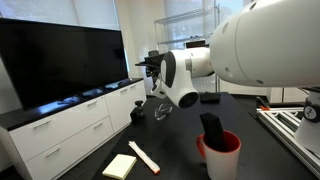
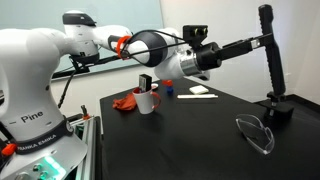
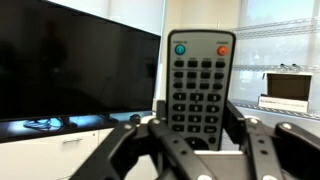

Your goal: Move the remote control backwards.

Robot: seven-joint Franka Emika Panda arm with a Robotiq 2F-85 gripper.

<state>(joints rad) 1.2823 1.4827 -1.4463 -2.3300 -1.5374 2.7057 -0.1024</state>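
Observation:
The remote control (image 3: 198, 85) is a slim black bar with rows of dark buttons on a grey face, a teal and a red button at its top. It stands upright between my gripper's (image 3: 197, 114) fingers, which are shut around its middle. In both exterior views my gripper (image 1: 150, 68) (image 2: 197, 50) is held high in the air above the dark table, with the remote (image 2: 196, 34) sticking out above and below it. Its lower end shows below the fingers.
A white mug (image 1: 222, 152) (image 2: 146, 101) holding a thick black block stands on the table. A yellow pad (image 1: 119, 165), a white bar (image 1: 143, 157), clear glasses (image 2: 255, 132) and a black stand (image 2: 272, 70) are there too. A large TV (image 1: 60, 60) sits on a white cabinet (image 1: 70, 125).

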